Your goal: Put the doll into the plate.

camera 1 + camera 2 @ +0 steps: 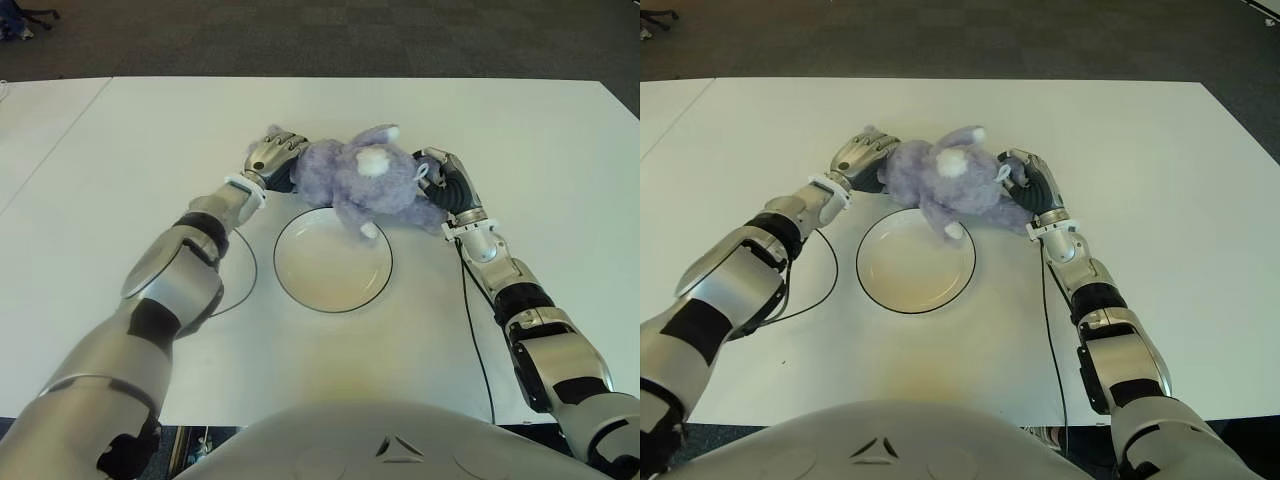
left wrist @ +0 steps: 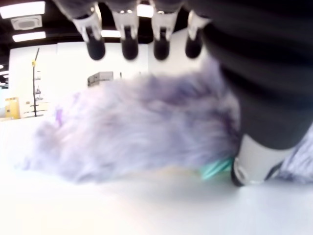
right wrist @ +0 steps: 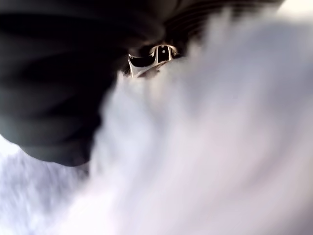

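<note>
While the white table (image 1: 120,150) is giving me room, I'm pressing the purple doll (image 1: 365,180) between 2 hands over the plate (image 1: 330,262) far rim: right hand is clasping one end and left hand (image 1: 272,158) is still open against the other, since it's too floppy for 1.

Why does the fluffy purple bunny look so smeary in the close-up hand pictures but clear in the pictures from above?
In the eye views the doll sits far enough from the camera to look crisp, held between the left hand and right hand just behind the plate. In both wrist views its fur fills the picture from very close, so it blurs; the right wrist view is smeariest.
</note>
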{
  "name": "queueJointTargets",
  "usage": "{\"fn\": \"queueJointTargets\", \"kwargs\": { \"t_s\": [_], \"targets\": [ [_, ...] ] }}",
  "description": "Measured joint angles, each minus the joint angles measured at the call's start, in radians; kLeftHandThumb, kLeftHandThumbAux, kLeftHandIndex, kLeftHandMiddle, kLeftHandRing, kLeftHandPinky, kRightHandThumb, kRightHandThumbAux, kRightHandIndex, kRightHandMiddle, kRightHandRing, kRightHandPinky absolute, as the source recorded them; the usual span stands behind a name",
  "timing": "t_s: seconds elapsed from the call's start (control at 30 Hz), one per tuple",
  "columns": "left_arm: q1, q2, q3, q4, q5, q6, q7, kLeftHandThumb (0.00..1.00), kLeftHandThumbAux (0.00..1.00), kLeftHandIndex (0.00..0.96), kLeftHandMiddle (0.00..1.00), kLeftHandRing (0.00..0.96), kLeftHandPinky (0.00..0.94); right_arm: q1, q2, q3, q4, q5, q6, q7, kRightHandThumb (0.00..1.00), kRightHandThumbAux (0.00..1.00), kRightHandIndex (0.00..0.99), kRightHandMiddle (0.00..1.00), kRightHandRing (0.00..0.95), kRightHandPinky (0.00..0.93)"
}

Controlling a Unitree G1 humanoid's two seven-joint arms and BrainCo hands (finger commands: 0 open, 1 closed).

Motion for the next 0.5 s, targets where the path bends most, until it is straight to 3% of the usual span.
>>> {"fn": "queueJointTargets", "kwargs": {
  "t_s": [0.33, 0.4, 0.5],
  "targets": [
    [-0.042, 0.049, -0.149, 0.010, 0.138, 0.076, 0.067, 0.009, 0.710, 0.043, 0.000, 0.000, 0.000, 0.000, 0.012, -0.008, 0.000, 0.027, 0.008, 0.036, 0.704, 0.716, 0.440, 0.875, 0.885, 0.891],
    [-0.046, 0.055, -0.179, 0.012, 0.162, 0.097, 0.092, 0.078, 0.682, 0.056, 0.000, 0.000, 0.000, 0.000, 0.012, -0.009, 0.000, 0.024, 0.008, 0.029, 0.705, 0.716, 0.440, 0.875, 0.883, 0.884],
    [-0.050, 0.063, -0.234, 0.018, 0.209, 0.129, 0.126, 0.055, 0.702, 0.039, 0.000, 0.000, 0.000, 0.000, 0.012, -0.011, 0.000, 0.021, 0.008, 0.023, 0.703, 0.717, 0.439, 0.877, 0.883, 0.881]
  ]
}}
